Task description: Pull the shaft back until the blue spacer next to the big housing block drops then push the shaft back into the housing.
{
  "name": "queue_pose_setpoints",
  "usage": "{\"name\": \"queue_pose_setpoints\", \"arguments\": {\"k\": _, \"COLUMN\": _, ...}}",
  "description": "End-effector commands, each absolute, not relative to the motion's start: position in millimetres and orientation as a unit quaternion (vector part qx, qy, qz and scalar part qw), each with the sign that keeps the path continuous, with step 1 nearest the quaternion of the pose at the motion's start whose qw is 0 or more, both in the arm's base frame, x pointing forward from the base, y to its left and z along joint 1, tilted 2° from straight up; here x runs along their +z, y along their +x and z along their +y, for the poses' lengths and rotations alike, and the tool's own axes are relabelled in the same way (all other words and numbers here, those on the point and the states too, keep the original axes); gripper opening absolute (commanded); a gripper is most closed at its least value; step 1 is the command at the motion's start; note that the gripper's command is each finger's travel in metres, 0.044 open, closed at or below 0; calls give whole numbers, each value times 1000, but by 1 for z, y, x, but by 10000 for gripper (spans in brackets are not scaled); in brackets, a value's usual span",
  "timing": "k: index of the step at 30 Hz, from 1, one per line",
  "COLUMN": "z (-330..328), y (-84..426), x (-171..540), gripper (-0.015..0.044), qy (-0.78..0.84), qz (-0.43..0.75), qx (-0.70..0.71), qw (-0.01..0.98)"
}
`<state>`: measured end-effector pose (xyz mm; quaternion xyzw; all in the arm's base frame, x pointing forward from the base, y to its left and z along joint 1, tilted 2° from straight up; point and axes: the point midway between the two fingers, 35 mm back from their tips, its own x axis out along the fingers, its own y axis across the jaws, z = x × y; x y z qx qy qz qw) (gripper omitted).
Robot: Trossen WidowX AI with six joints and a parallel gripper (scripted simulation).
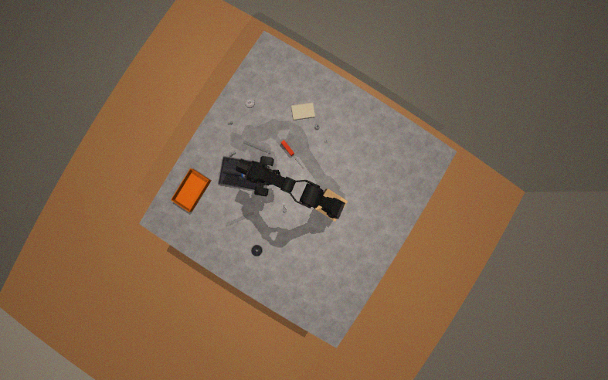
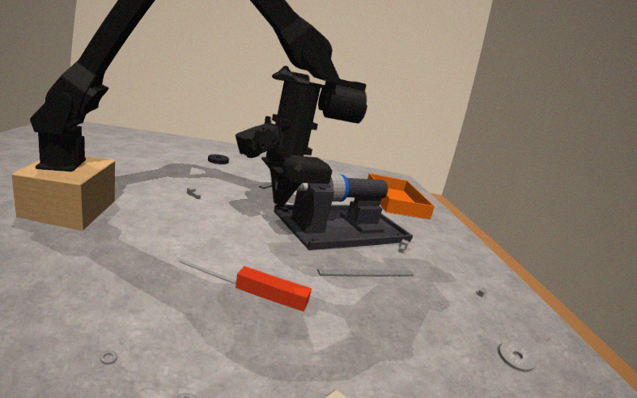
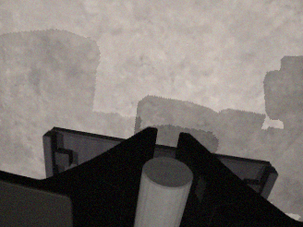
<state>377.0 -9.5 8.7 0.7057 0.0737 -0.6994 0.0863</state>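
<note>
My gripper (image 2: 286,192) (image 3: 166,139) is shut on the shaft (image 2: 302,187) (image 3: 163,200), whose pale round end shows between the fingers in the wrist view. In the exterior view the fingers are beside the dark upright support (image 2: 312,209). Beyond it, the blue spacer (image 2: 346,187) (image 1: 242,175) sits upright at the near end of the dark cylindrical housing (image 2: 367,188). Pale spacers (image 2: 336,187) stand close against its other side, partly hidden by the support and arm; their number is unclear. The shaft's tip is hidden inside the spacers or housing. No spacer shows on the dark base tray (image 2: 355,243).
An orange bin (image 1: 191,190) (image 2: 405,200) stands beyond the fixture. A red-handled screwdriver (image 1: 287,147) (image 2: 272,289) and a thin grey bar (image 2: 365,273) lie at its side. A dark disc (image 1: 255,252) (image 2: 218,158), a pale disc (image 1: 249,103) (image 2: 517,354) and a cream block (image 1: 303,111) lie farther off.
</note>
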Motion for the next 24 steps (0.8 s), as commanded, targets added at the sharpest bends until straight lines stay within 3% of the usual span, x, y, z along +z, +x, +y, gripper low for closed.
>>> {"name": "queue_pose_setpoints", "arguments": {"k": 1, "z": -10, "y": 376, "x": 9, "gripper": 0, "qy": 705, "qz": 75, "qx": -700, "qw": 88}}
{"name": "queue_pose_setpoints", "arguments": {"k": 24, "z": -11, "y": 374, "x": 9, "gripper": 0, "qy": 705, "qz": 75, "qx": -700, "qw": 88}}
